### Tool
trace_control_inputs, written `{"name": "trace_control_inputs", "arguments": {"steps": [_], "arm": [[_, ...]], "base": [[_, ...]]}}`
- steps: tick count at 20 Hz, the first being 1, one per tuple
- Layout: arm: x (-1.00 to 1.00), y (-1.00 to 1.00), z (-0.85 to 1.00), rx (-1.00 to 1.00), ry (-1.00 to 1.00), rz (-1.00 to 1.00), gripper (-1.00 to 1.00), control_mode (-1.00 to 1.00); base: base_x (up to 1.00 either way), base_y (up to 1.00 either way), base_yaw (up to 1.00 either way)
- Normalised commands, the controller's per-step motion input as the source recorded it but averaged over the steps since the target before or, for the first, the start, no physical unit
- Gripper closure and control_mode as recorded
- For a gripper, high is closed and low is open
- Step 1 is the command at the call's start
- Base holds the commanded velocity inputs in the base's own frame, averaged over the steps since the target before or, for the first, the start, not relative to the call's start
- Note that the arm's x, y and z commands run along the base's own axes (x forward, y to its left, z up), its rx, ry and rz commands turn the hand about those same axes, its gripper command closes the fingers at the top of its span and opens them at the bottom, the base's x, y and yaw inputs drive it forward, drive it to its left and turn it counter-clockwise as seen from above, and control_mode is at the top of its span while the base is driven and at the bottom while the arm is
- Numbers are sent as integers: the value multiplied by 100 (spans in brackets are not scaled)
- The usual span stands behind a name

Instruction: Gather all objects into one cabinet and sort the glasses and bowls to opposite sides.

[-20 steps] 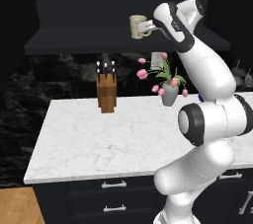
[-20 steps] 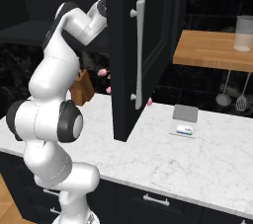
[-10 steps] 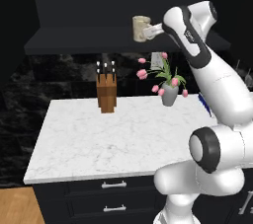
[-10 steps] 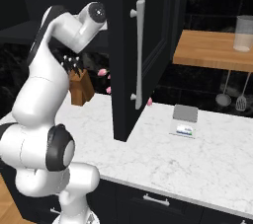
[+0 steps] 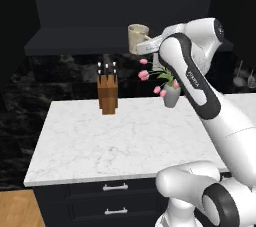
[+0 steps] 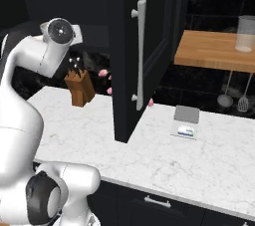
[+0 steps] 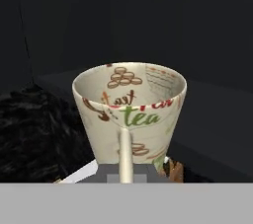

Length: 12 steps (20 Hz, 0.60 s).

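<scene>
My gripper is shut on the handle of a cream cup, held upright in the air above the counter and level with the dark shelf of the black wall cabinet. In the hand view the cup is close up, printed with "tea" and brown marks, and its handle runs down to my gripper. The cabinet's dark inside lies behind it. A pale greyish glass stands on a wooden shelf at the far right. The bowls are out of view.
On the white marble counter stand a wooden knife block and a vase of pink flowers. An open black cabinet door with a long silver handle hangs over the counter. Near it lies a small grey scale.
The arm's upper links have swung round into a new pose. The cup in my gripper has come slightly down and to the left. The jaws closed a little tighter.
</scene>
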Motion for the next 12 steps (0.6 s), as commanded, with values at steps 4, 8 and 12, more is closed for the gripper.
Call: {"name": "trace_control_inputs", "arguments": {"steps": [4,8,12], "arm": [[-100,25,3,-2,7,-24,100,-100],[-100,1,0,-2,3,-27,100,-100],[-100,-4,-4,-1,0,-25,100,-100]], "base": [[0,0,0],[0,0,0],[0,0,0]]}}
